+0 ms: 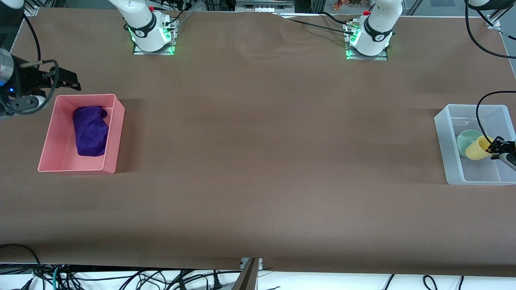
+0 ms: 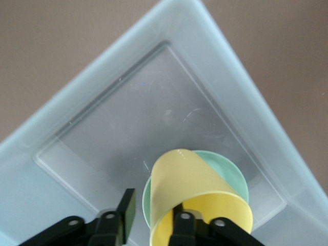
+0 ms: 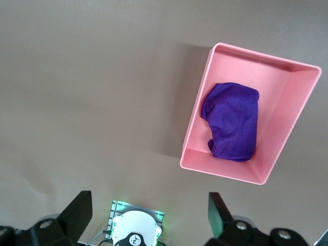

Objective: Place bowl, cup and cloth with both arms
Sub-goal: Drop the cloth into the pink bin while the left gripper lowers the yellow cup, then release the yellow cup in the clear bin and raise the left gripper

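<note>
The purple cloth [image 1: 90, 131] lies crumpled in the pink bin [image 1: 114, 133] at the right arm's end of the table; both also show in the right wrist view, the cloth [image 3: 233, 120] inside the bin [image 3: 196, 123]. My right gripper [image 1: 72, 81] [image 3: 148, 202] is open and empty, raised beside the pink bin. The yellow cup [image 1: 477, 149] [image 2: 189, 179] lies tilted on the mint-green bowl [image 1: 467, 139] [image 2: 233, 174] inside the clear bin [image 1: 475, 178] [image 2: 102, 118]. My left gripper [image 1: 496, 148] [image 2: 152, 205] is open astride the cup's wall, one finger inside the cup, the other apart from it outside.
The two arm bases [image 1: 151, 36] [image 1: 369, 40] stand along the table's edge farthest from the front camera. A black cable [image 1: 481, 117] hangs over the clear bin. Brown cloth covers the table between the two bins. Loose cables lie below the table's near edge.
</note>
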`<state>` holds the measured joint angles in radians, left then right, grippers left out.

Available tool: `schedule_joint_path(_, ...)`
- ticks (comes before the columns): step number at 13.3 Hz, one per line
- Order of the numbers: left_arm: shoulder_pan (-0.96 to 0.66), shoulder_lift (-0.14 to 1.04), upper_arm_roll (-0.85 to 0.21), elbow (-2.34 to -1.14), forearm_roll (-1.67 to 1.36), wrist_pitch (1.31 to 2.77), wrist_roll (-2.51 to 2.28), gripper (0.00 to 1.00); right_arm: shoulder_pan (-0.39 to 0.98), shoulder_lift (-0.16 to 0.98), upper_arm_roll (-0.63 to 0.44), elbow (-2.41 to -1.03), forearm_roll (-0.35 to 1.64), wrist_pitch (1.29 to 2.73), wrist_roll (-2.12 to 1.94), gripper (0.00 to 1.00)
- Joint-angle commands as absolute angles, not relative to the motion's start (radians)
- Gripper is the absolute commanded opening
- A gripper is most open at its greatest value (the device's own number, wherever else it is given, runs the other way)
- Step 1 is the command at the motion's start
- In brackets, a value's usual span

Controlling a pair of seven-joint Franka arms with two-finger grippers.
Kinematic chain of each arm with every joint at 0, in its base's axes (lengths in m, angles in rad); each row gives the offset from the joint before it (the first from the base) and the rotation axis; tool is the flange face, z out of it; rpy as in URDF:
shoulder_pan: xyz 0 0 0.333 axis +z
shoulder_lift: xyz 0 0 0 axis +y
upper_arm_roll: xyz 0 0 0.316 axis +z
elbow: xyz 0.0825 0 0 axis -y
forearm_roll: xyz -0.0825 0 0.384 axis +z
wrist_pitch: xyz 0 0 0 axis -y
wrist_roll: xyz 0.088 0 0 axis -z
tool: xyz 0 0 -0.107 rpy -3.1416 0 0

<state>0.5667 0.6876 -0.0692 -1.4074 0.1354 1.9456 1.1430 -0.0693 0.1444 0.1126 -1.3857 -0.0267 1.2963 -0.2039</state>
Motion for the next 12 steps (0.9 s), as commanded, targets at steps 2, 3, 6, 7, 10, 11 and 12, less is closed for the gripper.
schedule_joint_path(2,0.534,0.53,-0.182,-1.397,0.144,1.743,1.038,1.0,-0.084,0.118,0.107,-1.341,-0.035,1.298,-0.212,1.0)
schedule_joint_path(3,0.522,0.491,-0.228,-1.397,0.146,1.676,0.949,1.0,-0.084,0.107,0.107,-1.341,-0.038,1.296,-0.21,1.0)
schedule_joint_path(6,0.459,0.427,-0.357,-1.397,0.158,1.606,0.703,1.0,-0.086,0.101,0.1,-1.341,-0.058,1.296,-0.218,1.0)
schedule_joint_path(7,0.431,0.419,-0.38,-1.397,0.158,1.592,0.616,1.0,-0.086,0.092,0.098,-1.344,-0.057,1.292,-0.204,1.0)
schedule_joint_path(10,0.359,0.405,-0.437,-1.364,0.158,1.542,0.395,1.0,-0.084,0.09,0.059,-1.342,-0.045,1.257,-0.201,1.0)
schedule_joint_path(11,0.335,0.393,-0.443,-1.355,0.158,1.523,0.312,1.0,-0.084,0.095,0.055,-1.341,-0.043,1.252,-0.201,1.0)
schedule_joint_path(12,0.295,0.35,-0.433,-1.373,0.147,1.519,0.225,1.0,-0.086,0.098,0.055,-1.339,-0.046,1.252,-0.207,1.0)
